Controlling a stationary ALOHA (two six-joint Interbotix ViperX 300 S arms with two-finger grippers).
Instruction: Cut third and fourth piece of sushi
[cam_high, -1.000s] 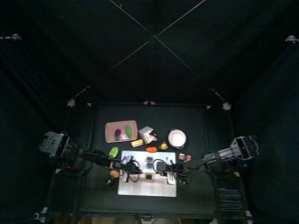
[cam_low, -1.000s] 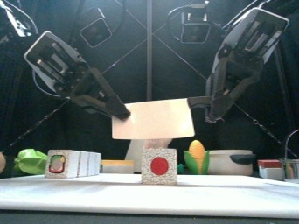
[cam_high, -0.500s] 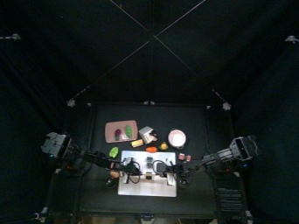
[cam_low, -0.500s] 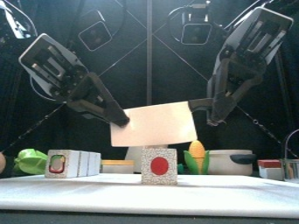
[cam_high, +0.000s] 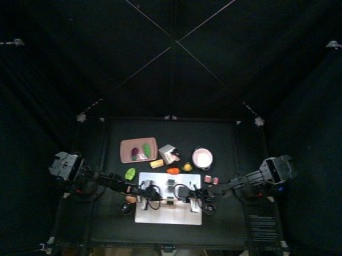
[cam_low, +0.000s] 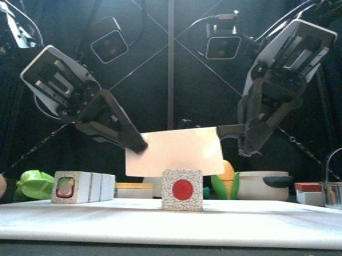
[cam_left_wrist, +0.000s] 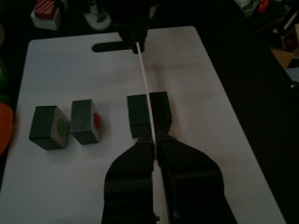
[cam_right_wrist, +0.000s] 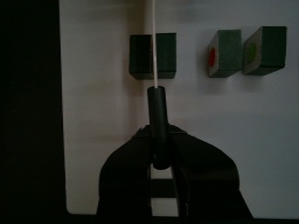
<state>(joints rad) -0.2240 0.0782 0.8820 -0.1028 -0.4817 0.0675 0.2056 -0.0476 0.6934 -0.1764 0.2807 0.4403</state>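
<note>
A white cutting board (cam_left_wrist: 222, 96) carries a dark green sushi roll (cam_left_wrist: 149, 116) and two cut pieces (cam_left_wrist: 52, 125) (cam_left_wrist: 86, 121) beside it. The roll's end face (cam_low: 183, 188) is white with a red centre. A knife with a white blade (cam_low: 177, 150) hangs just above the roll, edge down and lying across it. My left gripper (cam_left_wrist: 156, 144) is shut on the blade's end. My right gripper (cam_right_wrist: 158, 140) is shut on the black knife handle (cam_right_wrist: 156, 109). The cut pieces (cam_right_wrist: 225, 51) stand off to one side of the blade.
In the front view a green pepper (cam_low: 36, 183) sits at the far left. An ear of corn (cam_low: 225, 178) and a white pot (cam_low: 263, 185) stand to the right behind the board. From above, a pink tray (cam_high: 139, 150) and the white pot (cam_high: 202, 157) lie behind the board.
Both grippers have lowered the knife; its blade has come down close to the top of the sushi roll. The roll and the cut pieces have not moved.
</note>
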